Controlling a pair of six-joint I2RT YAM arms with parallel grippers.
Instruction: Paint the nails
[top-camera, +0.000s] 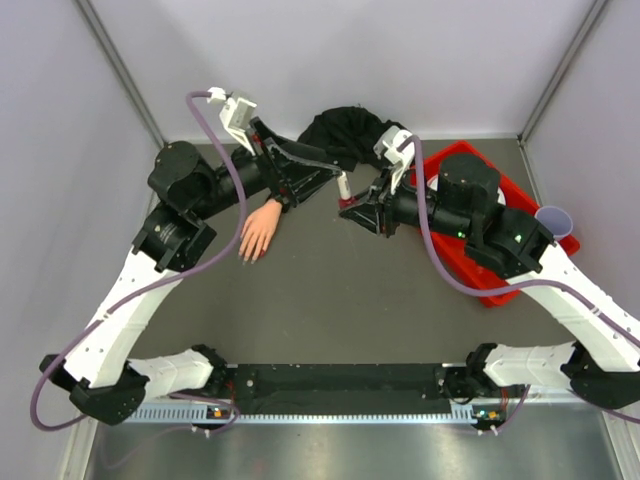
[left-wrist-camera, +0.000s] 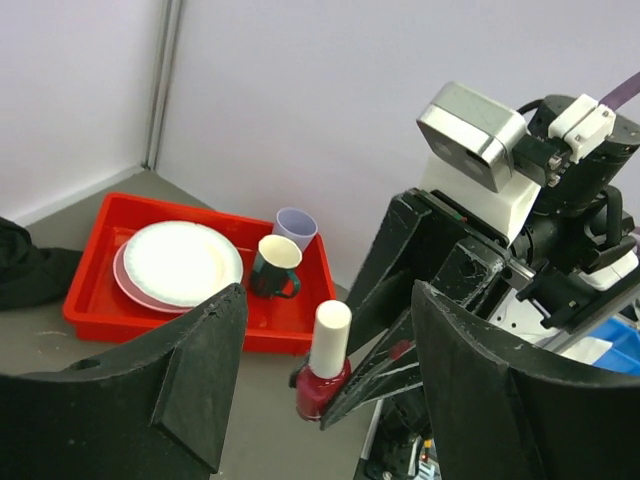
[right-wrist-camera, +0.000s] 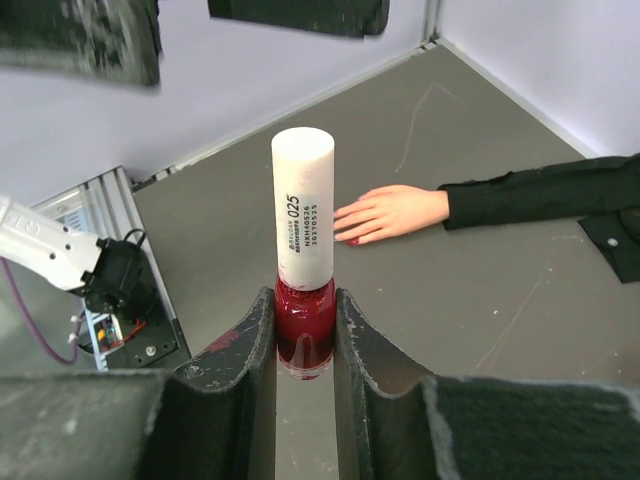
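Observation:
The peach mannequin hand (top-camera: 258, 232) lies palm down on the grey table, its black sleeve (top-camera: 345, 135) running to the back wall. In the right wrist view the hand (right-wrist-camera: 395, 213) shows pale nails, and one nail (right-wrist-camera: 352, 240) is red. My right gripper (top-camera: 352, 208) is shut on the glass body of the red polish bottle (right-wrist-camera: 303, 335) and holds it upright with its white cap (right-wrist-camera: 303, 210) on. My left gripper (top-camera: 335, 175) is open. Its fingers (left-wrist-camera: 190, 370) stand short of the cap (left-wrist-camera: 331, 338), apart from it.
A red tray (top-camera: 510, 215) at the back right holds a white plate on a pink one, and a dark mug (left-wrist-camera: 275, 268). A lilac cup (left-wrist-camera: 295, 225) stands in the tray. White walls close the back and both sides.

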